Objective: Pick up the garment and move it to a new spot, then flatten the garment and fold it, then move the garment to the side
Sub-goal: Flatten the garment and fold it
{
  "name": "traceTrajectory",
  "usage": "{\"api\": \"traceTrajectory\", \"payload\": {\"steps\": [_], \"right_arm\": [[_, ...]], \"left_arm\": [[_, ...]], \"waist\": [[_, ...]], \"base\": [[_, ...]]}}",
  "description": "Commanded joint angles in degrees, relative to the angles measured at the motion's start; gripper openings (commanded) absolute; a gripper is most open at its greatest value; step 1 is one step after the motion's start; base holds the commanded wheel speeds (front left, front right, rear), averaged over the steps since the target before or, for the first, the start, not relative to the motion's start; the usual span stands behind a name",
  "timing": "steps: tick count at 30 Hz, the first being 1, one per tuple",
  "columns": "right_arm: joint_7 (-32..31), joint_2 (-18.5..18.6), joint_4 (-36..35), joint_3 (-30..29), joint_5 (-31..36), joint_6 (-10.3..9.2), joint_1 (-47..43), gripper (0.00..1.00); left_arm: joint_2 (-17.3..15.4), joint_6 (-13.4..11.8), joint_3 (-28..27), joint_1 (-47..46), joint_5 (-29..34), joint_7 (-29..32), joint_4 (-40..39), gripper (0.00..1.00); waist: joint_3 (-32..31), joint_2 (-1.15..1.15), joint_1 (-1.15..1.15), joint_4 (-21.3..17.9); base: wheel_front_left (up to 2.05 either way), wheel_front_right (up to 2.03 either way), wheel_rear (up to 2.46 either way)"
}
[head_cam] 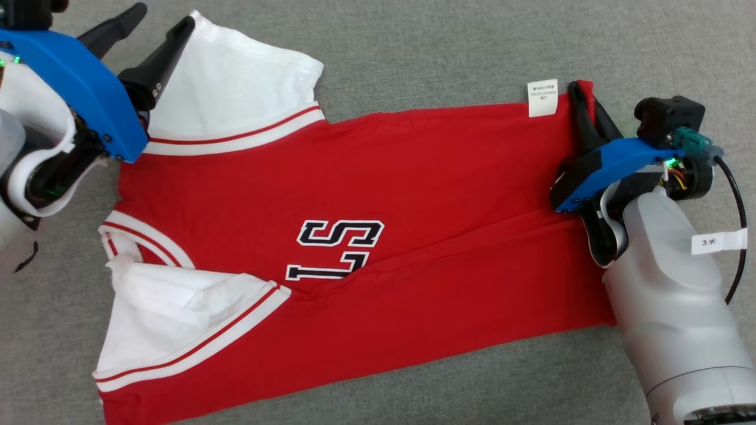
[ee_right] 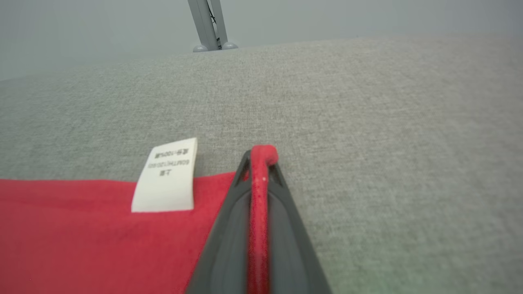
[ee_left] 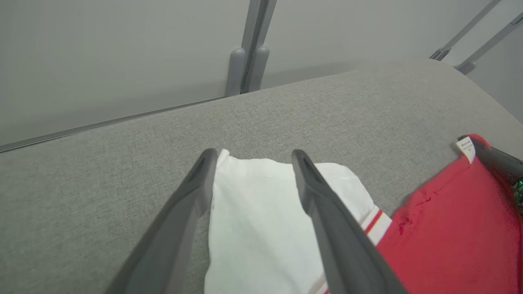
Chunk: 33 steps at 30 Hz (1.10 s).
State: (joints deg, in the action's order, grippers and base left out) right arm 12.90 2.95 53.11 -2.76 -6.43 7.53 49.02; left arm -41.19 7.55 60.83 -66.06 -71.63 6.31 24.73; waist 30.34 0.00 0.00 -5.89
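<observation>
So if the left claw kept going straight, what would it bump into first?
Probably the white sleeve of the garment: the open left claw straddles it. Depth is unclear, so it might skim past onto the grey surface beyond.

The left claw and the right claw each have two long, dark, tapered fingers on a bright blue housing with small screws, and the pale grey right forearm carries a white label, a black cable and a teal plug.
</observation>
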Motion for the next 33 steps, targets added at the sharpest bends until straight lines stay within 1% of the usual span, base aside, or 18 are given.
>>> {"api": "traceTrajectory", "payload": {"steps": [1, 6, 10, 14, 18, 19, 20, 21, 26, 31, 33], "right_arm": [[0.0, -0.1, 1.5, 0.6, -0.6, -0.08, -0.3, 0.00], [0.9, -0.1, 0.7, 6.8, -5.5, -0.09, 1.5, 0.00], [1.4, -0.2, -0.3, 11.1, -9.0, -0.09, 2.2, 0.00], [1.6, -0.2, -1.2, 14.0, -11.0, -0.09, 2.7, 0.00], [1.8, -0.2, -1.7, 15.3, -12.3, -0.09, 2.9, 0.00], [1.8, -0.3, -1.8, 15.5, -12.5, -0.09, 2.9, 0.00], [1.9, -0.3, -1.9, 15.6, -12.7, -0.09, 2.9, 0.00], [1.9, -0.3, -2.0, 15.7, -12.8, -0.09, 2.9, 0.00], [2.1, -0.5, -2.1, 15.1, -12.9, -0.09, 2.7, 0.00], [2.2, -0.5, -5.3, 11.1, -10.2, -0.04, 2.1, 0.00], [2.2, -0.3, -7.1, 8.5, -7.4, -0.04, 1.3, 0.00]], "left_arm": [[-0.4, -0.1, 0.4, -0.8, -0.3, 0.2, 0.0, 1.00], [-3.4, -0.1, 2.1, -3.0, -3.5, 1.0, 1.9, 1.00], [-4.7, -0.1, 3.6, -4.5, -4.4, 1.2, 3.9, 1.00], [-5.6, -0.1, 4.7, -5.5, -5.4, 1.4, 5.1, 1.00], [-6.2, -0.1, 6.7, -6.4, -4.4, 1.1, 6.7, 1.00], [-6.2, -0.1, 7.4, -6.5, -4.0, 0.9, 6.8, 0.66], [-6.1, -0.1, 8.0, -6.4, -4.1, 0.7, 6.6, 0.11], [-6.0, -0.1, 8.2, -6.2, -4.5, 0.3, 6.4, 0.00], [-5.5, -0.1, 9.1, -5.9, -6.2, -2.4, 4.5, 0.00], [-4.4, -0.1, 8.7, -7.4, -5.7, -11.5, 1.4, 0.00], [-4.1, -0.1, 9.3, -7.0, -5.4, -14.7, 0.0, 0.00]], "waist": [[0.3, 0.00, 0.00, -0.3], [3.0, 0.00, 0.00, -3.2], [4.7, 0.00, 0.00, -5.1], [6.0, 0.00, 0.00, -6.3], [6.8, 0.00, 0.00, -6.9], [6.9, 0.00, 0.00, -7.0], [6.9, 0.00, 0.00, -7.0], [6.8, 0.00, 0.00, -7.0], [6.2, 0.00, 0.00, -6.3], [4.8, 0.00, 0.00, -4.2], [3.3, 0.00, 0.00, -3.0]], "base": [[0.00, 0.00, 0.00], [0.00, 0.00, 0.00], [0.00, 0.00, 0.00], [0.00, 0.00, 0.00], [0.00, 0.00, 0.00], [0.00, 0.00, 0.00], [0.00, 0.00, 0.00], [0.00, 0.00, 0.00], [0.00, 0.00, 0.00], [0.00, 0.00, 0.00], [0.00, 0.00, 0.00]]}}
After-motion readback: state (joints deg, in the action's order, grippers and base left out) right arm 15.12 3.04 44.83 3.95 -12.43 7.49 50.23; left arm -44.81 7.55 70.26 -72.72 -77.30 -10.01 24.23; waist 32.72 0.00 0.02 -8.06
